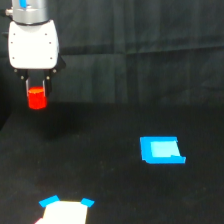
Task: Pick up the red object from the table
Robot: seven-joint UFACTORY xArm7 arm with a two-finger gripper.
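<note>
the gripper (36, 89) has its jaws clamped on the red object (37, 98), held up clear of the table (110, 150) at the exterior view's upper left; pick looks done, next is just holding steady.

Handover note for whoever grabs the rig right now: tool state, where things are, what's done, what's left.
Tool: shut on the red object, which sits between its fingers below the white tool body.
Red object: held up at the exterior view's upper left, apparently clear of the table, with a faint shadow beneath it.
Other items: blue rectangle lies flat on the table toward the exterior view's right; white patch with blue corners at the bottom edge. Neither is touched.
Done: grasp and lift look complete.
Left: probably just hold steady and confirm the grip; nothing else to pick.
</note>
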